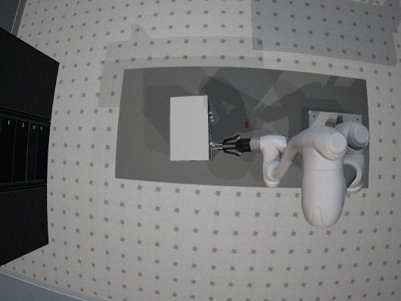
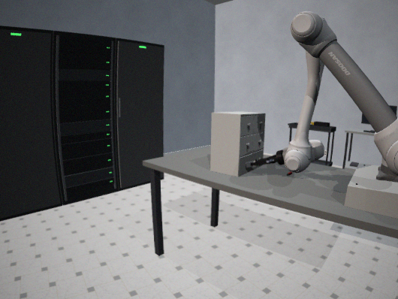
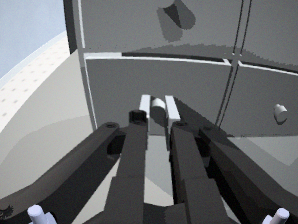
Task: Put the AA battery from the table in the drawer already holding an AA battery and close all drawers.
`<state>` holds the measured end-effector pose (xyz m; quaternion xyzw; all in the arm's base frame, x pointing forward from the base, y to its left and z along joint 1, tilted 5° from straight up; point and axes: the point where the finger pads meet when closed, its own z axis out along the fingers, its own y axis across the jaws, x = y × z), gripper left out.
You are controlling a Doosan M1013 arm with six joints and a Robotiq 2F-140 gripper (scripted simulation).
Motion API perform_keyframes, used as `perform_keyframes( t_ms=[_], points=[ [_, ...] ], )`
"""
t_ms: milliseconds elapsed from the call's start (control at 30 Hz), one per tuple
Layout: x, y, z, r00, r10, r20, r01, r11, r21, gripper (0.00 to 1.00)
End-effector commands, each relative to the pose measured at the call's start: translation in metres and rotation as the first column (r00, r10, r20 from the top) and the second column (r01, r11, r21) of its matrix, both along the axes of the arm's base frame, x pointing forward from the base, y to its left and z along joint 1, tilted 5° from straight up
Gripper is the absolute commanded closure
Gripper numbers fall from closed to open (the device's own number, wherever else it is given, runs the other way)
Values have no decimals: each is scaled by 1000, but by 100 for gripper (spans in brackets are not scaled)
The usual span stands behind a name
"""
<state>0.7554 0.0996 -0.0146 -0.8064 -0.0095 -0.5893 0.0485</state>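
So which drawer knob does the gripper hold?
The gripper is shut on the bottom-row knob; the other knobs stand free.

The contents of the pale grey chest of drawers (image 2: pixel 225 143) are hidden behind its shut fronts. The small red battery (image 1: pixel 246 123) is shown only as a speck from above and is largely masked by the white arm's wrist (image 2: pixel 300 155) in the exterior view. The small knob (image 3: pixel 158 104) pinched by the black gripper (image 3: pixel 158 111) is mostly covered, seemingly on the lowest drawer.

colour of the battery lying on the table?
Red. The AA battery shows best in the top view, lying apart from the chest.
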Motion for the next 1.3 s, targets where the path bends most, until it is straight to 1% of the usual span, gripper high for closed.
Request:
perform_keyframes(
  t_ms=[0,733,1267],
  points=[
    [-1,0,0,1000,0,0,0,1000,0,92],
    [-21,-1,-1,1000,0,0,0,1000,0,92],
    [-43,-3,-2,1000,0,0,0,1000,0,92]
  ],
)
